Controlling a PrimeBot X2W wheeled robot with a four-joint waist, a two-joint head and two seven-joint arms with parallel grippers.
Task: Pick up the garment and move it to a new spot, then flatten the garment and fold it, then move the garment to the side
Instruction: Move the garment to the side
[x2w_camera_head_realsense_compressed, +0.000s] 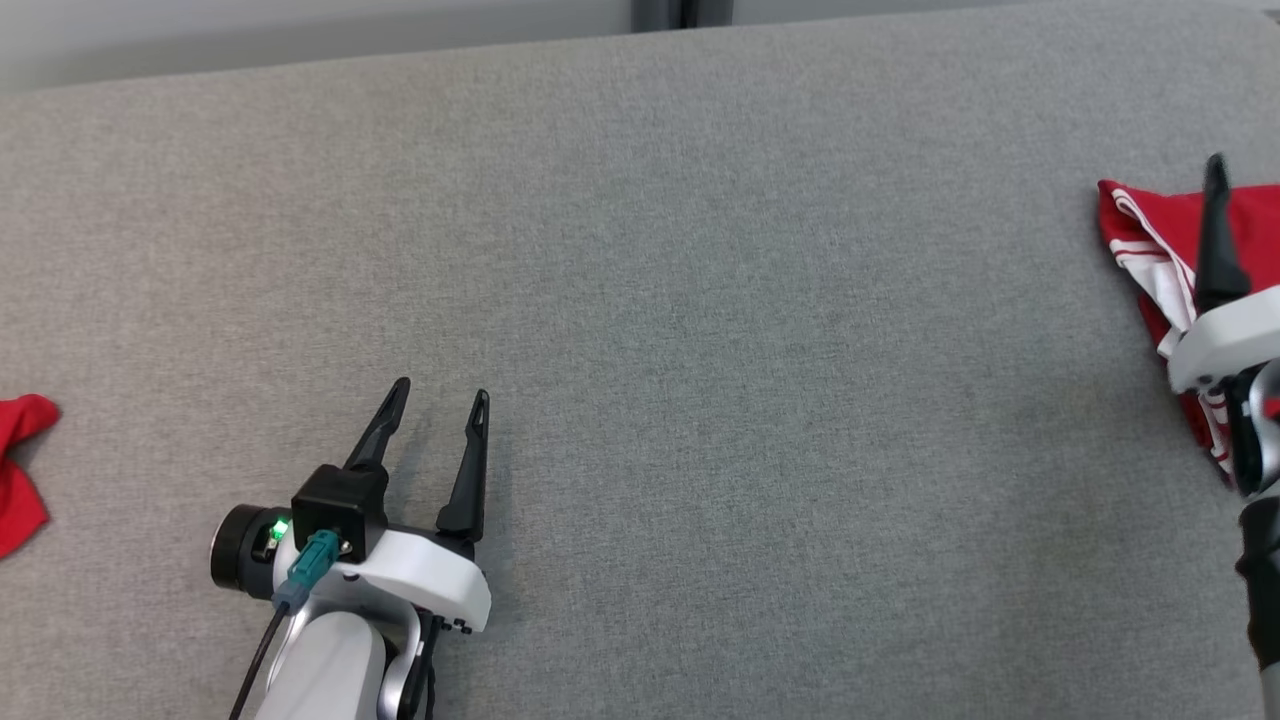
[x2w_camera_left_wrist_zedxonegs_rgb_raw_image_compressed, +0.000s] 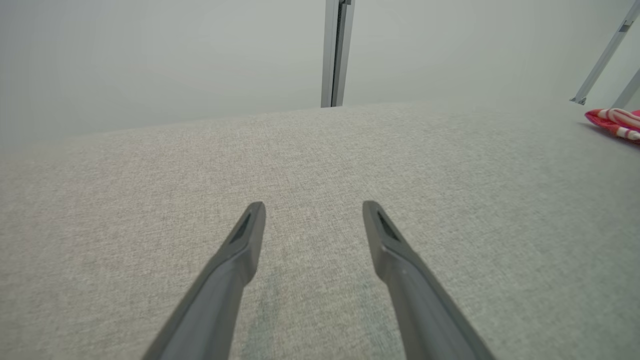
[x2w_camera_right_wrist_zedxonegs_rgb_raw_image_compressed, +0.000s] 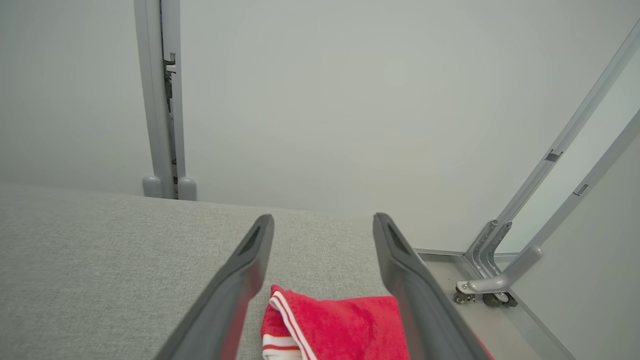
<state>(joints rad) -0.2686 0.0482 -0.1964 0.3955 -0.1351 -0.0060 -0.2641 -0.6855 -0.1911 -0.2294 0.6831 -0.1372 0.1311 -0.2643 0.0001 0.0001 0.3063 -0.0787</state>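
Observation:
The garment (x2w_camera_head_realsense_compressed: 1150, 240) is red with white stripes and lies folded at the far right of the grey table. It also shows in the right wrist view (x2w_camera_right_wrist_zedxonegs_rgb_raw_image_compressed: 340, 320) and at the right edge of the left wrist view (x2w_camera_left_wrist_zedxonegs_rgb_raw_image_compressed: 615, 122). My right gripper (x2w_camera_right_wrist_zedxonegs_rgb_raw_image_compressed: 324, 220) is open just over the garment, its jaws apart with the cloth lying below them, not pinched. In the head view one of its dark fingers (x2w_camera_head_realsense_compressed: 1217, 240) crosses the garment. My left gripper (x2w_camera_head_realsense_compressed: 442, 392) is open at the lower left with bare table between its fingers (x2w_camera_left_wrist_zedxonegs_rgb_raw_image_compressed: 314, 205), far from the garment.
The grey fabric table (x2w_camera_head_realsense_compressed: 700, 350) runs wide between the two arms. Another red cloth (x2w_camera_head_realsense_compressed: 15, 470) lies at its left edge. A metal post (x2w_camera_right_wrist_zedxonegs_rgb_raw_image_compressed: 160, 100) stands behind the far edge. A wheeled frame (x2w_camera_right_wrist_zedxonegs_rgb_raw_image_compressed: 490, 290) stands on the floor just past the table's right edge.

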